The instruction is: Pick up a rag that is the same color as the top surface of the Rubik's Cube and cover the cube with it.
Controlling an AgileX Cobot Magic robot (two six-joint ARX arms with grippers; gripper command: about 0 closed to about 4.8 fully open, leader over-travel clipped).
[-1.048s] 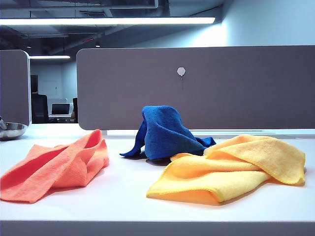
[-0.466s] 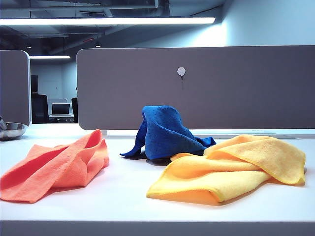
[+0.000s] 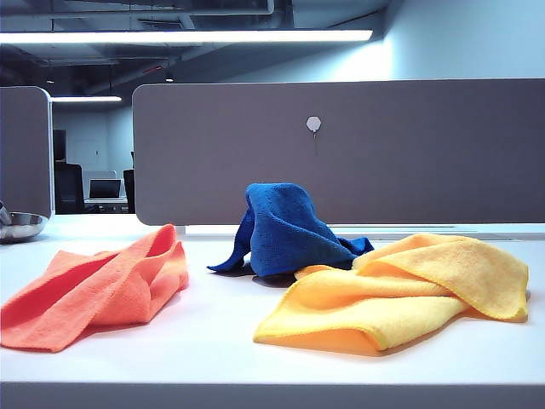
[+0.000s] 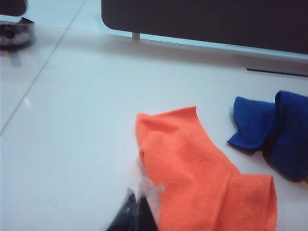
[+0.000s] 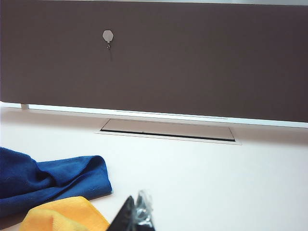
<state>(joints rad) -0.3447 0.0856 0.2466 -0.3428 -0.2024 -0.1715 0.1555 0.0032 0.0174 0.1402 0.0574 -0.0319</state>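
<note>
The deep blue rag (image 3: 285,230) stands heaped in a peak at the middle of the white table, with one corner trailing to the left. It also shows in the left wrist view as the rag (image 4: 279,130) and in the right wrist view as the rag (image 5: 48,178). The Rubik's Cube is hidden in every view. My left gripper (image 4: 137,211) is shut and empty, hovering at the edge of the orange cloth (image 4: 192,178). My right gripper (image 5: 137,216) is shut with nothing in it, close to the yellow cloth (image 5: 62,216). Neither gripper appears in the exterior view.
The orange-coral cloth (image 3: 102,285) lies at the front left and the yellow cloth (image 3: 400,290) at the front right, overlapping the blue rag's base. A metal bowl (image 3: 19,226) sits at the far left. A grey partition (image 3: 341,153) closes off the back, with a cable slot (image 5: 168,131) at its foot.
</note>
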